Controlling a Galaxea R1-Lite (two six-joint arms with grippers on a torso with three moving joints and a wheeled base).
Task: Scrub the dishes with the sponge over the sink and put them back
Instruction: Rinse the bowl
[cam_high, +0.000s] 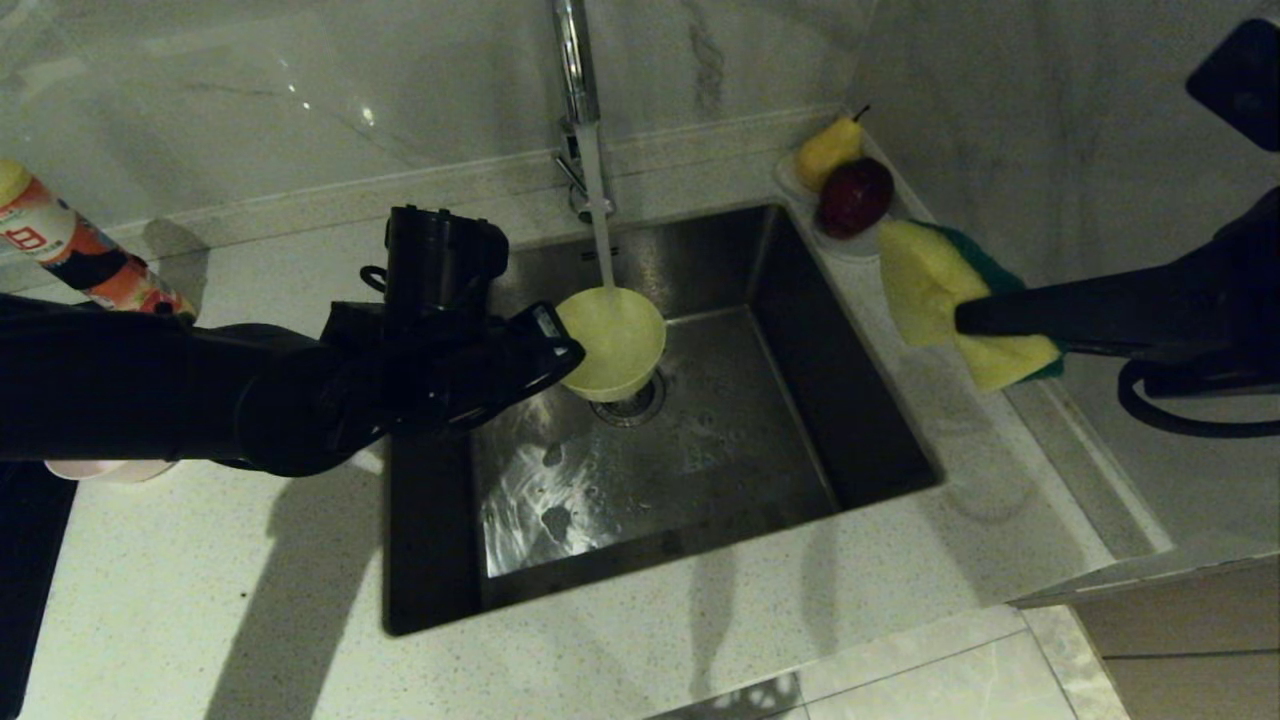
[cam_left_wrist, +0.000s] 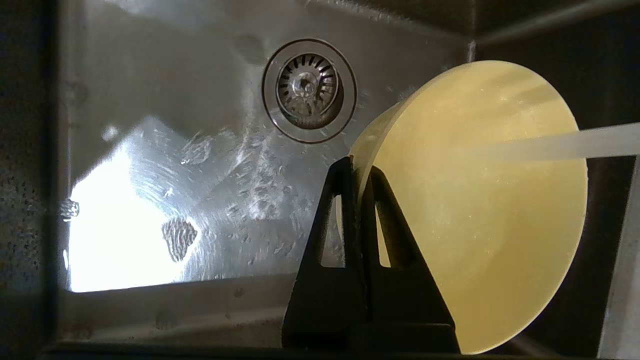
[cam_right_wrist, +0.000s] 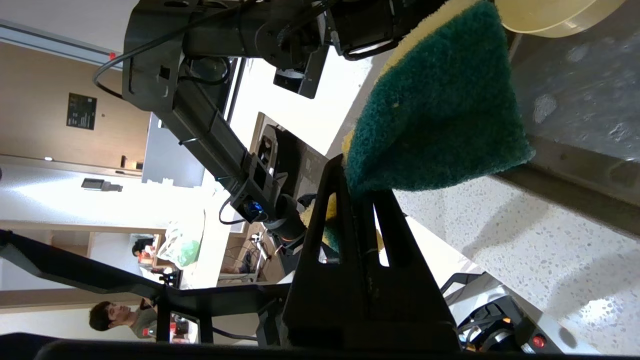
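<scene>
Yellow bowl (cam_high: 612, 342): you have it tilted under the tap's stream (cam_high: 600, 235), above the sink (cam_high: 720, 440) drain, left gripper (cam_high: 560, 350) pinched tight on its rim. Sponge (cam_high: 935, 300): at three o'clock over the counter, clamped by your right gripper (cam_high: 965, 318).

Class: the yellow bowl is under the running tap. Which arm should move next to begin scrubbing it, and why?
Right. The right gripper pinches the sponge above the counter beside the sink. The left gripper only holds the yellow bowl over the drain.
</scene>
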